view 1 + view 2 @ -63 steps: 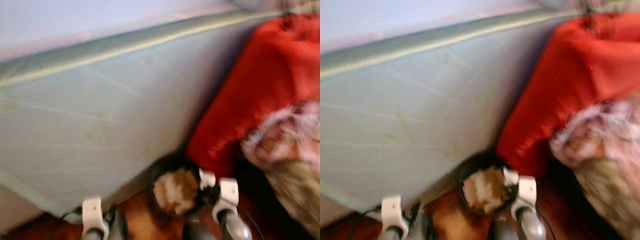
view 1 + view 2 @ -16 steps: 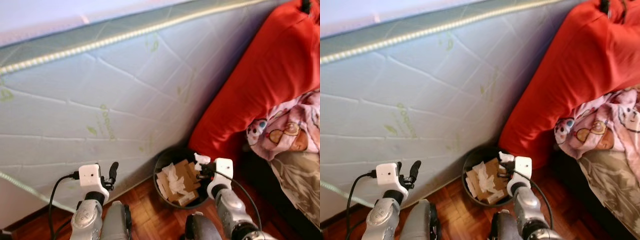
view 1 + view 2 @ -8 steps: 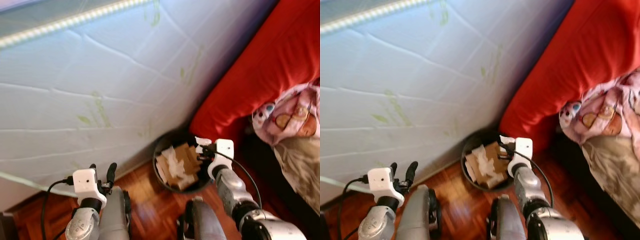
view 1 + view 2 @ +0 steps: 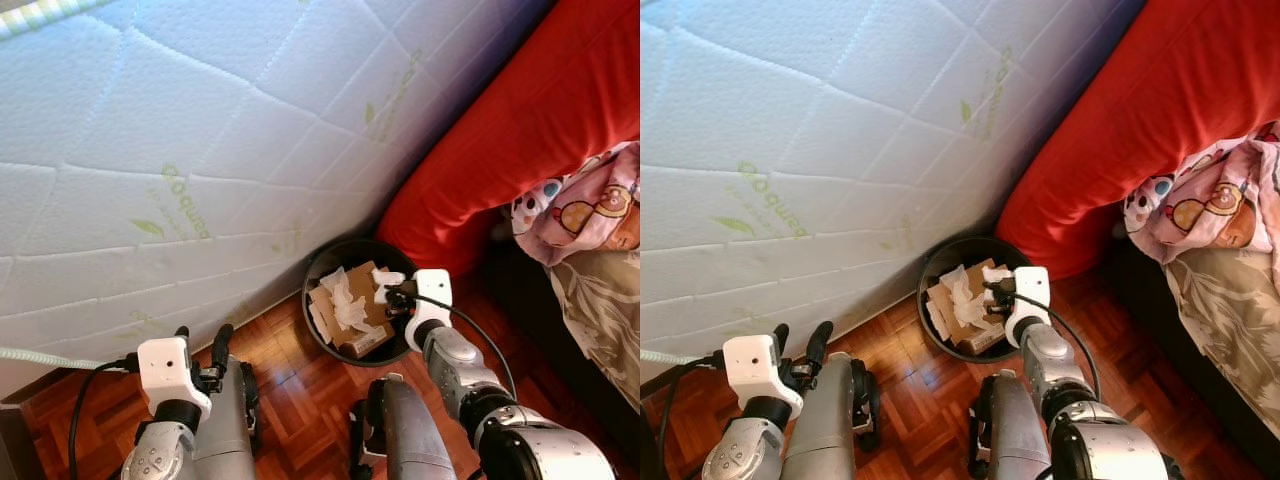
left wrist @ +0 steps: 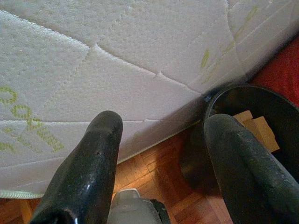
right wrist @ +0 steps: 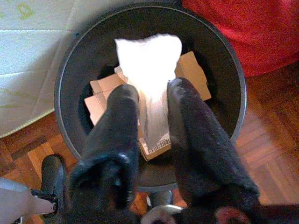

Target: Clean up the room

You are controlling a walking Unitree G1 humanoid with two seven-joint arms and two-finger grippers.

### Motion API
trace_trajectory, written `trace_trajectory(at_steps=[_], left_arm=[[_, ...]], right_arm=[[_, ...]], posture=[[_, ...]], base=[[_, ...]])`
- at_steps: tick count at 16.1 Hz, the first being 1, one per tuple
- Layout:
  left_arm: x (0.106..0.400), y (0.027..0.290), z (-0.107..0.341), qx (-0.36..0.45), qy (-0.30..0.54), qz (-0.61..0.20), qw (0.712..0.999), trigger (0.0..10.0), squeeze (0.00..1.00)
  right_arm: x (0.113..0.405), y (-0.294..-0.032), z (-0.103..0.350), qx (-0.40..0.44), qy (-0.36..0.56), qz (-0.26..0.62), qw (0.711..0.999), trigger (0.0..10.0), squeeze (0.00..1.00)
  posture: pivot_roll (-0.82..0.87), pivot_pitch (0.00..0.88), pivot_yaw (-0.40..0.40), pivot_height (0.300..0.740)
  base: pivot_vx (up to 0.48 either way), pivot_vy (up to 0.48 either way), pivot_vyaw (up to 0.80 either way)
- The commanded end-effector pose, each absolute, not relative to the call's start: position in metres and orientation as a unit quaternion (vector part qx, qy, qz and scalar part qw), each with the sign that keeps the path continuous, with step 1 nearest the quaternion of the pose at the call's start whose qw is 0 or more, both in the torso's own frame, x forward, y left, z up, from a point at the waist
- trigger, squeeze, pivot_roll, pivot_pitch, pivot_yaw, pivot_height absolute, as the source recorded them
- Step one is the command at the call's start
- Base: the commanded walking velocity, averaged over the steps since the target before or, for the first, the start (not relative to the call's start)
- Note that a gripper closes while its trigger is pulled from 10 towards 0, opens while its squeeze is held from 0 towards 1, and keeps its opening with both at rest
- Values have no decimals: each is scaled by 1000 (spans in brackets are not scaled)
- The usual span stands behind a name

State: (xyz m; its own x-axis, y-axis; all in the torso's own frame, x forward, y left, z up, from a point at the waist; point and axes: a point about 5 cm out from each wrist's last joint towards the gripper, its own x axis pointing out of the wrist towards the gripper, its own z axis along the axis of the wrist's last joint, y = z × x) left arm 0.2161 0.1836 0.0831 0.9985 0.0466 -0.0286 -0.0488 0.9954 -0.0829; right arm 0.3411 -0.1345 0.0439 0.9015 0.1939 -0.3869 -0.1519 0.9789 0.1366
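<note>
A round black bin (image 4: 345,245) stands on the parquet against the mattress, holding cardboard pieces (image 4: 365,340) and crumpled white paper (image 4: 345,295). My right gripper (image 4: 387,292) hangs over the bin's near right side, shut on a white tissue (image 4: 388,277). In the right wrist view the tissue (image 6: 149,56) sticks out past the two black fingers (image 6: 117,121), above the bin's dark wall (image 6: 77,70) and the cardboard (image 6: 191,70). My left gripper (image 4: 203,336) is low at the left, open and holding nothing; the left wrist view has its fingers (image 5: 93,154) spread before the mattress, with the bin (image 5: 261,102) to one side.
A white quilted mattress (image 4: 200,150) leans on its edge at the back and left. A big red cushion (image 4: 500,150) rises right of the bin, with a pink patterned blanket (image 4: 585,205) beside it. Parquet floor (image 4: 290,385) runs around the bin. A white piped edge runs along the mattress foot.
The camera has tilted down and come closer, so the whole scene has shifted. My right gripper, still shut on the tissue, now sits a little further in over the bin. The left gripper stays open.
</note>
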Motion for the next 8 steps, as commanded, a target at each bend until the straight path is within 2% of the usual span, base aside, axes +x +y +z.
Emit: trace_trajectory(at_steps=[1, 7, 8], left_arm=[[208, 182, 75, -50, 41, 31, 997, 10000, 0], [210, 182, 76, -52, 46, 33, 997, 10000, 0], [214, 182, 75, -52, 46, 32, 997, 10000, 0]], right_arm=[[328, -138, 26, 42, 239, 91, 966, 10000, 1000], [330, -138, 29, 39, 235, 95, 967, 10000, 1000], [332, -143, 31, 58, 228, 72, 969, 10000, 329]], posture=[[167, 519, -136, 638], [163, 505, -139, 638], [159, 486, -134, 638]], base=[[0, 0, 0], [0, 0, 0], [0, 0, 0]])
